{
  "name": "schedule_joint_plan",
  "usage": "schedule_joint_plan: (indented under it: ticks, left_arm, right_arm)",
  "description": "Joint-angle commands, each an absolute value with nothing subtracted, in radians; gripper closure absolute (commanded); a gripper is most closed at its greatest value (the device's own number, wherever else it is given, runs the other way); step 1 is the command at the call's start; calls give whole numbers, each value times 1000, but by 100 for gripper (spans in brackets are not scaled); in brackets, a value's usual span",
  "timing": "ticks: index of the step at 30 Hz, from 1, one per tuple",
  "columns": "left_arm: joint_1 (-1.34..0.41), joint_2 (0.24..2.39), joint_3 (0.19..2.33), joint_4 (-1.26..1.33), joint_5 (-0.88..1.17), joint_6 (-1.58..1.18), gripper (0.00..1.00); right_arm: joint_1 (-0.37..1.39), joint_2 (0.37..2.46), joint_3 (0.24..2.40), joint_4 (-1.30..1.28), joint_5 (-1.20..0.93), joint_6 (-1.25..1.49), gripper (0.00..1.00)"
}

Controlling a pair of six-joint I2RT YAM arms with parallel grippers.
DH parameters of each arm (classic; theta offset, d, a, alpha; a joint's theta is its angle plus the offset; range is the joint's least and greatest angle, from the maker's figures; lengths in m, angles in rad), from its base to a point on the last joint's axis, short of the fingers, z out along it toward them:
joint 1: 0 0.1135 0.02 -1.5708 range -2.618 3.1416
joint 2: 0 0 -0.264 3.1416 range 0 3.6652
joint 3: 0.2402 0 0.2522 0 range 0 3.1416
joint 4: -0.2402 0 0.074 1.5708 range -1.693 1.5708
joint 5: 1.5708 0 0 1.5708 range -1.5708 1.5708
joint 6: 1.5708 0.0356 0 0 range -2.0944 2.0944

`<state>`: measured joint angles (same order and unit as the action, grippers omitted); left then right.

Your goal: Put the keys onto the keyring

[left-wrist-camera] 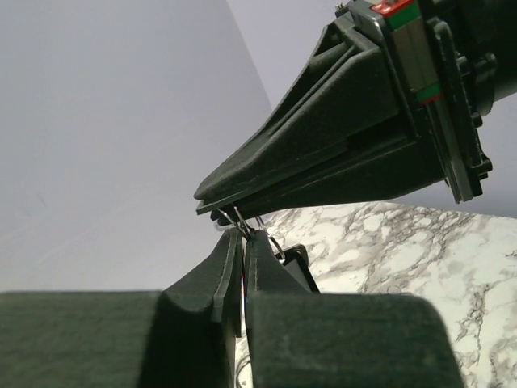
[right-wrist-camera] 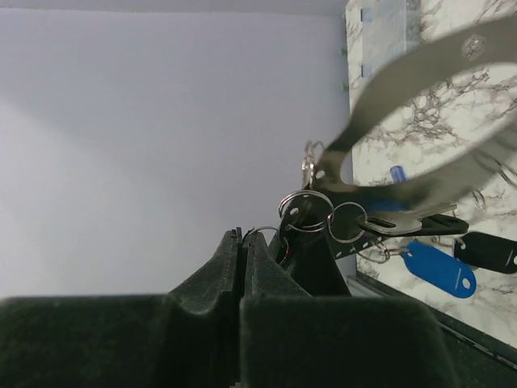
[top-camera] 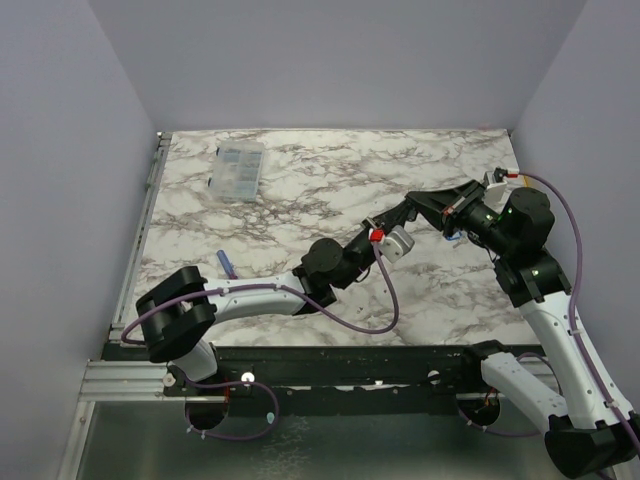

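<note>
- While its fingers stand pressed almost together, with only a slit between them, the left gripper point(left-wrist-camera: 242, 240) nips a thin wire point(left-wrist-camera: 237, 220) at its very tips.
- Tip to tip with it, the right gripper point(left-wrist-camera: 212, 204) is fully closed. The same wire touches its tip, but I cannot tell whether it is pinched there.
- Both meet in the air well apart from the clear box point(top-camera: 237, 170), off to its right and nearer the arm bases.
- On that same side of the box hang small split rings point(right-wrist-camera: 307, 212), linked to a blue-headed key point(right-wrist-camera: 440, 271) and a dark-headed key point(right-wrist-camera: 494, 252). The broad grey loop blurred across the right wrist view is, I judge, the keyring point(right-wrist-camera: 404, 77).
- A blue pen-like tool lies on the table point(top-camera: 300, 195), straight toward the bases from the box.
- Handling, by my judgement: the keyring is light, stiff, springy and slick, so it will swivel in a pinch. Grip it across the rim beside the split end, leaving the gap free.
- The keys are tiny and light. Take each by the flat plastic head, with its hole clear.
</note>
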<state>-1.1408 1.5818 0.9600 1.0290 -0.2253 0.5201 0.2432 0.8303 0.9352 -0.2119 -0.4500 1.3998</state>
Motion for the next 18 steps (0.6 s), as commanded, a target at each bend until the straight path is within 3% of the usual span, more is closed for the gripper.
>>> schedule_joint_plan:
  ticks: [1,14,15,18]
  left_arm:
    - [-1136,1601,995,1030,-270,499,100]
    - [-1129,1570,973,1031,-262,503,100]
    - [-1128,1565,968,1031,-261,509,100]
    - [-1127,1547,946,1027,-242,535,100]
  right_arm:
    - [252,814,980,-180,-477,1396,99]
    - [255,798,939,-155,-482,1394,99]
    - [255,796,931,-145,-487,1396,95]
    - [254,792,918,-120,-495,1391,58]
